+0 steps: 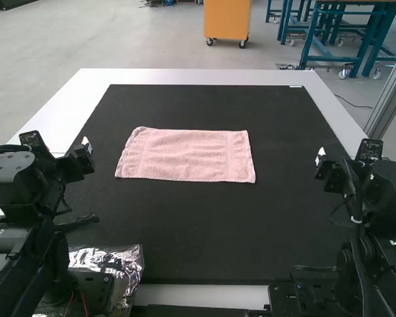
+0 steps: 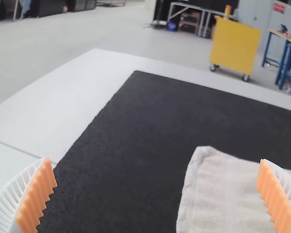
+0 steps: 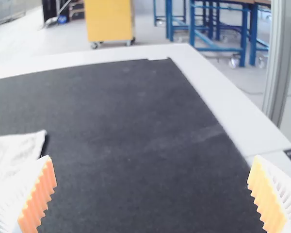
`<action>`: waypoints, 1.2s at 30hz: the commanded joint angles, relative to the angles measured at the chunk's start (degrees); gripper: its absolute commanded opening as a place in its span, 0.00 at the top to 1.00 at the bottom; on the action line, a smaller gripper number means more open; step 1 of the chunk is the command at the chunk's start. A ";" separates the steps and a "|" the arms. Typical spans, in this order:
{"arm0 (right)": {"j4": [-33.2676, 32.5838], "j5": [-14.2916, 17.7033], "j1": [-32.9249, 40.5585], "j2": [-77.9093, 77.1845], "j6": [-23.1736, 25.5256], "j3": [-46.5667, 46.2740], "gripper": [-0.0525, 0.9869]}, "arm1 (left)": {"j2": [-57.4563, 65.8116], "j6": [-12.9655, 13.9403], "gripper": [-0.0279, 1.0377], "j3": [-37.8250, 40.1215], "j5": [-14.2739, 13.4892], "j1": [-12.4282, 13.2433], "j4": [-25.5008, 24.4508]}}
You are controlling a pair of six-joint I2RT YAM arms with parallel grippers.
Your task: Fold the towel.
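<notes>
Pink terry cloth makes up the towel (image 1: pixel 188 155), which lies flat on the black mat (image 1: pixel 198 231), its long sides running left to right. It sits a little left of the mat's middle, between the two grippers and closer to the left one. A woven band crosses it near each short end, and its near long edge looks longer than the far one, so the left end slants. The surface is mostly smooth — whether it is a single layer or already doubled, I cannot tell.

The left gripper (image 1: pixel 84 148) hangs near the mat's left edge, beside the towel but apart from it. In the left wrist view its orange ribbed pads (image 2: pixel 36 196) are spread wide, with part of the towel visible beyond the gap. The right gripper (image 1: pixel 321 158) is over the right part of the mat, well apart from the towel. Its two fingers are spread wide too — in the right wrist view a corner of the towel shows past one of them, out on the mat.

Under the mat is the white counter (image 1: pixel 198 76), its pale border showing along the far side. Crinkled silver foil (image 1: pixel 129 261) lies by the left arm's base, at the near edge.
</notes>
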 commanded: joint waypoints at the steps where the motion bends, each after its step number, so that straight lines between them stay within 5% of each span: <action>1: 0.46 0.89 -0.42 -0.56 0.54 -0.49 0.07 | -0.21 -0.40 0.06 -0.32 -0.69 0.65 0.29; 33: 0.46 0.89 -0.33 -0.56 0.54 -0.49 0.07 | -0.21 -0.40 0.06 -0.32 -0.69 0.65 0.29; 36: 0.72 0.89 -0.33 -0.47 0.81 -0.32 0.07 | -0.21 -2.42 0.06 -0.32 -0.69 0.56 0.03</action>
